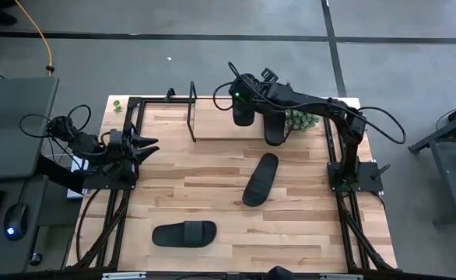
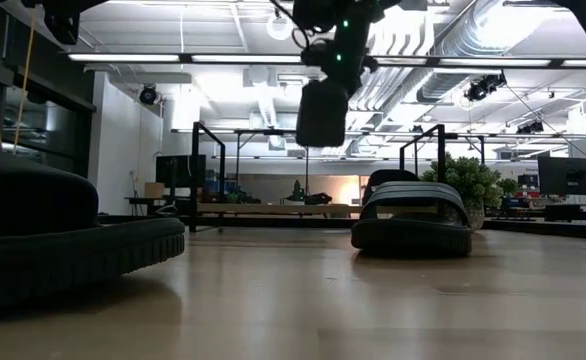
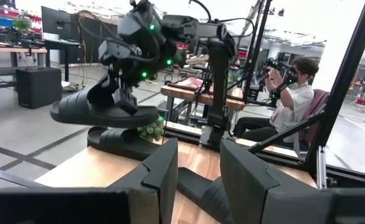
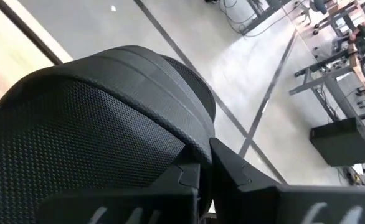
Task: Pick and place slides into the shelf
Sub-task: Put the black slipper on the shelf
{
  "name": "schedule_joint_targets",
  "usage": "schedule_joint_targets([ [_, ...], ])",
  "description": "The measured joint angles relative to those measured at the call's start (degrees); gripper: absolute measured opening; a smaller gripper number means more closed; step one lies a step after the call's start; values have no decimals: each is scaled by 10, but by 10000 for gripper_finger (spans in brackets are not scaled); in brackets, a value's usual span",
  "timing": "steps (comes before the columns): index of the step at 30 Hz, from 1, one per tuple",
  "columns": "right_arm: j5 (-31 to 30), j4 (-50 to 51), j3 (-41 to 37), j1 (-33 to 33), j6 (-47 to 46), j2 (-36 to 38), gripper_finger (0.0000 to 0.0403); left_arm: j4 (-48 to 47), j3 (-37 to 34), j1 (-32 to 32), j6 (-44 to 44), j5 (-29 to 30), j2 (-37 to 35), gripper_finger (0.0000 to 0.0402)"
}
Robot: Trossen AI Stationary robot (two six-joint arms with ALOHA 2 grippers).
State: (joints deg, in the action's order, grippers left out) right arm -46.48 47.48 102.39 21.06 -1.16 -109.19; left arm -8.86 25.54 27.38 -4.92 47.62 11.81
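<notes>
My right gripper [image 1: 242,96] hangs over the shelf [image 1: 220,128] at the table's far side, shut on a black slide [image 3: 104,112] that it holds in the air. A second slide [image 1: 275,128] rests on its sole on the shelf board, just right of the held one. Another slide [image 1: 261,179] lies on the tabletop's middle, and one more [image 1: 184,233] lies near the front edge. At the table's left edge my left gripper [image 1: 152,146] waits, open, with nothing between its fingers. My right gripper pinches the slide's strap band [image 4: 170,134] between its two shut fingers. The fingers [image 3: 121,93] come from above, slanting down toward the table's far left. The slide hangs about level, sole down, clear of the shelf board and of the slide below it.
The shelf's black tube end frame [image 1: 193,113] stands left of the held slide, with bare board between them. A green plant [image 1: 302,118] sits at the shelf's right end. Black rails edge the tabletop [image 1: 212,187]. A seated person [image 3: 288,93] shows beyond the table.
</notes>
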Motion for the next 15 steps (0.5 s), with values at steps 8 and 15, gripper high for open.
schedule_joint_targets([
  [8, 11, -47, -74, 12, -3, 1, 0, -2, 0, 0, 0, 0, 0, 106],
  [15, 24, -95, -124, 15, -1, 4, 0, -3, 0, 0, -1, 0, 0, 106],
])
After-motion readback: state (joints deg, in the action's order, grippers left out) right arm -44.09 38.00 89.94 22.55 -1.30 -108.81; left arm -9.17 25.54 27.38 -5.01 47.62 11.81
